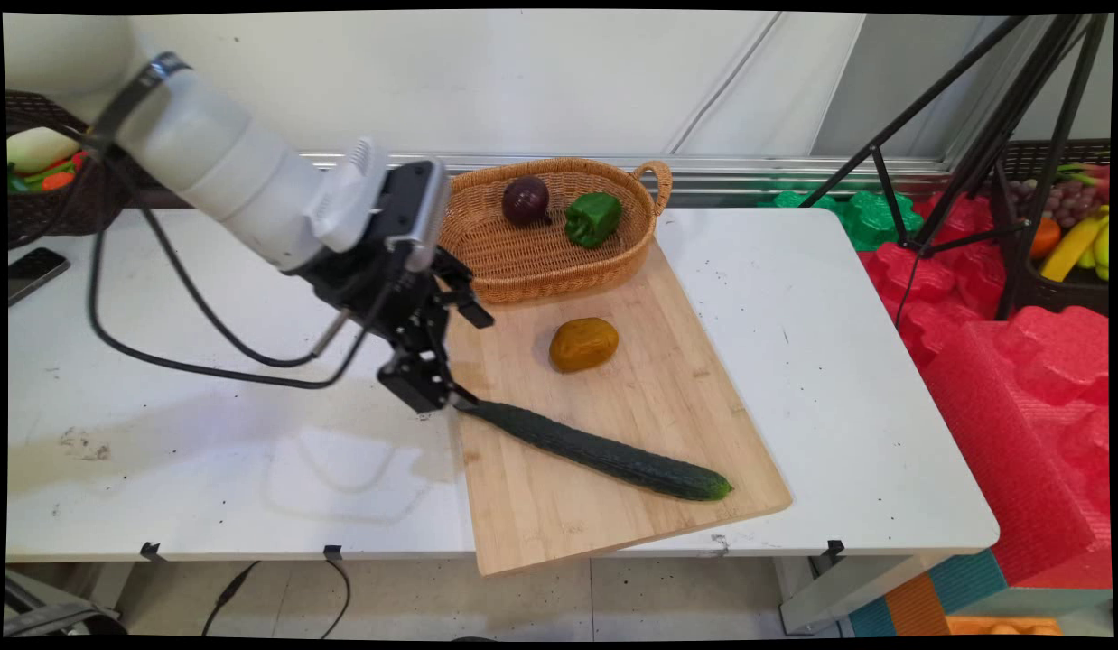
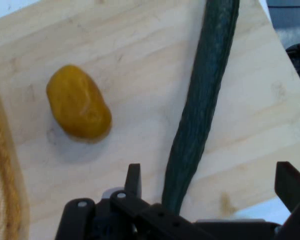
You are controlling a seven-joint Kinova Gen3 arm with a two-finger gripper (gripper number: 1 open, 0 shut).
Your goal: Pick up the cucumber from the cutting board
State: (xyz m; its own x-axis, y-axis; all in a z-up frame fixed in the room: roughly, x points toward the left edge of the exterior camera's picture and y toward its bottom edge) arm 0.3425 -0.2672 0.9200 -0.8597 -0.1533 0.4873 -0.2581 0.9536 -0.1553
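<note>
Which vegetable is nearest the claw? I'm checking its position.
The cucumber: its stem end lies below the open claw on the cutting board. The potato lies apart; onion and pepper sit in the basket.

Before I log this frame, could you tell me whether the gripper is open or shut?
Open: in the hand view the gripper has its fingers spread wide on either side of the cucumber's end.

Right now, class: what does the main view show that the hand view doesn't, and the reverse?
Only the main view shows the purple onion and green pepper in the wicker basket, and a phone. Only the hand view shows the fingers spread either side of the cucumber's end. Both show the cutting board, basket, potato, cucumber and gripper.
</note>
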